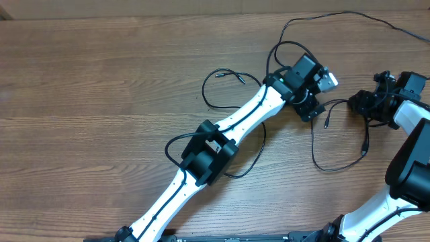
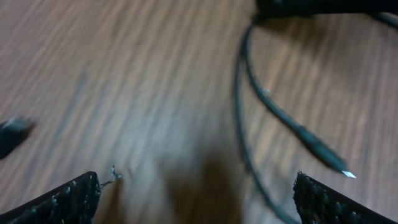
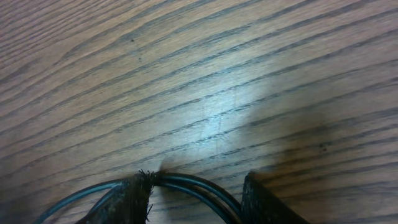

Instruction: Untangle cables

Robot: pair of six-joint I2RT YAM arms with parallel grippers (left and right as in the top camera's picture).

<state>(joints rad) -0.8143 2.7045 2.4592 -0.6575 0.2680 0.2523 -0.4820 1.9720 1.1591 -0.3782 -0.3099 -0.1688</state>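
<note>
The wooden worktop [image 1: 101,101] fills every view. The left arm [image 1: 235,124] stretches across it on a diagonal from the near edge toward the far right. The right arm [image 1: 413,154] stands folded at the right edge.

The left gripper [image 2: 196,199] hovers low in the right half of the worktop with its claw spread wide and nothing between its fingers [image 2: 68,199]. The right gripper [image 3: 196,202] sits just beside it, nearer the right edge, with its claw partly apart. Two black strands [image 3: 193,185] cross the gap near its fingertips. Whether they are pinched I cannot tell.

The cables [image 1: 314,151] lie as thin black cords, mostly in the right half:
- One curves from between the two grippers toward the near right, then bends back up.
- One forms an open loop [image 1: 205,91] left of the left wrist, toward the far edge.
- One passes under the left arm's elbow.
- One runs along the far edge to the far right corner.

In the left wrist view, a silver-tipped plug [image 2: 323,155] rests on the wood just ahead of the right-hand finger. Its cord curves off toward the top of that view.
</note>
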